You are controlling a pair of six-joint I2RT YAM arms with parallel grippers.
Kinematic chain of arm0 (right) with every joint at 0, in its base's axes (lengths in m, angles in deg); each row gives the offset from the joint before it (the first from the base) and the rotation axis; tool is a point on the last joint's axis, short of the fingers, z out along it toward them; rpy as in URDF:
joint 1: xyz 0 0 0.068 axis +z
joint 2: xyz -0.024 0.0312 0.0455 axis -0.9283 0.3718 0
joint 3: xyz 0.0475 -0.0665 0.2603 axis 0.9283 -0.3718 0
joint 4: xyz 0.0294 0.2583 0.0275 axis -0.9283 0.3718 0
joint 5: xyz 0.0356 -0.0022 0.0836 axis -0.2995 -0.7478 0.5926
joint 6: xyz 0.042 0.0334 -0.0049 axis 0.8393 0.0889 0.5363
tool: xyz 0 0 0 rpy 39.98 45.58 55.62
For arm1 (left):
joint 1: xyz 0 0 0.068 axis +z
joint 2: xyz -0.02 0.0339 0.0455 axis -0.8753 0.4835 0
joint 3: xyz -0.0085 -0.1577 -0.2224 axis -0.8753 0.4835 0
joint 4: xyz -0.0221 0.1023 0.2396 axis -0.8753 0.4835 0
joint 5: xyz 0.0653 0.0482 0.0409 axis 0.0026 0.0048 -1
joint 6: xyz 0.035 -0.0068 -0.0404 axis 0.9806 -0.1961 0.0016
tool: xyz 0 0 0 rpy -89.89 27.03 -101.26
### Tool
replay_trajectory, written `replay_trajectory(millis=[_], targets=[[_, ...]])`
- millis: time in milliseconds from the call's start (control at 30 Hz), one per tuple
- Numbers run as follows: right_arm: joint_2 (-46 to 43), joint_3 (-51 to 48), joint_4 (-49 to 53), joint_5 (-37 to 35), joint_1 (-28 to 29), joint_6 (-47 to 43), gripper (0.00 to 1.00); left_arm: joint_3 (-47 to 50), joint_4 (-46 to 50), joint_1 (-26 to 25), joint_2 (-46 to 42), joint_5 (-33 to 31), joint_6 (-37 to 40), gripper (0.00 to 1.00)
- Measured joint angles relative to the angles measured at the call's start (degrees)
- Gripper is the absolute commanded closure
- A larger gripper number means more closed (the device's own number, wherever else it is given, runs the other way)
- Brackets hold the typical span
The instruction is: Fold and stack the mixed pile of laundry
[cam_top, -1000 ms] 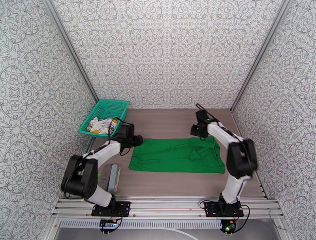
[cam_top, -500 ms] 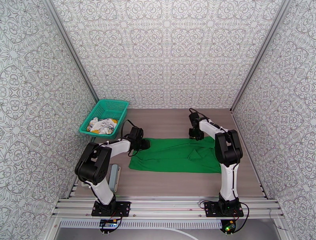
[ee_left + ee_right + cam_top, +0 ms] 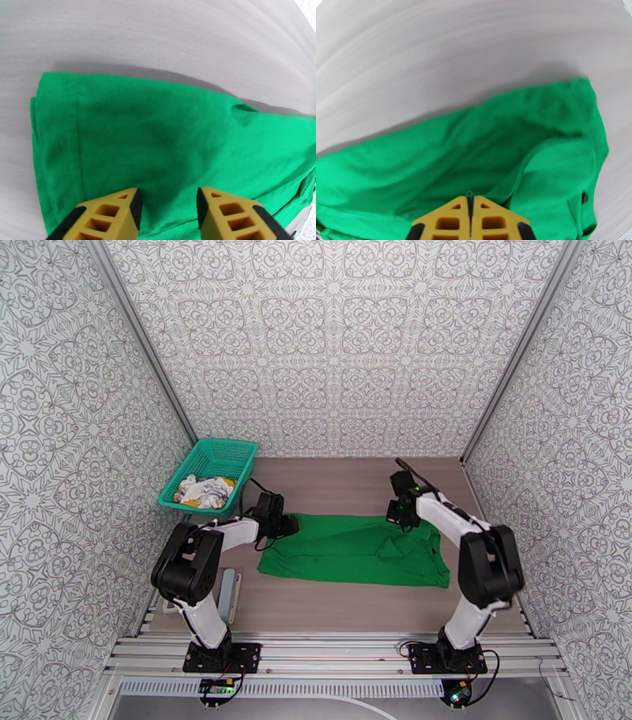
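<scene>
The bright green shirt (image 3: 355, 549) lies spread flat across the middle of the table. My left gripper (image 3: 286, 526) hovers at its far left corner, and in the left wrist view that gripper (image 3: 168, 202) stands open over the shirt's hemmed edge (image 3: 75, 130). My right gripper (image 3: 400, 516) sits on the shirt's far right edge. In the right wrist view it (image 3: 470, 215) is shut, with green shirt cloth (image 3: 537, 158) drawn up into the fingertips. The white printed garment (image 3: 204, 491) lies crumpled in the teal basket (image 3: 229, 451).
The basket stands at the far left against the patterned wall. A flat grey object (image 3: 229, 595) lies near the left arm's base. Patterned walls close in both sides and the back. An aluminium rail (image 3: 332, 650) runs along the near edge.
The left gripper has moved right, onto the shirt's far left corner. The right gripper swung left, then back right and nearer.
</scene>
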Motion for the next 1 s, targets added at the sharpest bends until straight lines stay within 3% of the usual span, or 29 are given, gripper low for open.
replay_trajectory(millis=[67,367,667,800,1000], targets=[[-3.3,-4.9,-2.3,1.0,0.0,2.8,1.0,0.0,-0.2,0.1,0.1,0.1,0.0,0.57],[-15.0,-27.1,-14.9,3.3,3.0,16.0,0.73,0.4,-1.4,0.6,0.2,1.3,0.0,0.56],[-27.9,-25.4,-7.7,1.0,3.0,14.0,0.33,0.5,-1.8,0.9,0.2,1.6,0.0,0.56],[-27.4,-18.8,-1.9,1.8,-4.5,7.1,0.33,0.5,-1.8,0.9,0.2,1.6,0.0,0.56],[-13.6,-8.3,0.3,7.5,-15.9,-4.3,0.44,0.5,-1.8,0.9,0.2,1.8,0.0,0.56]])
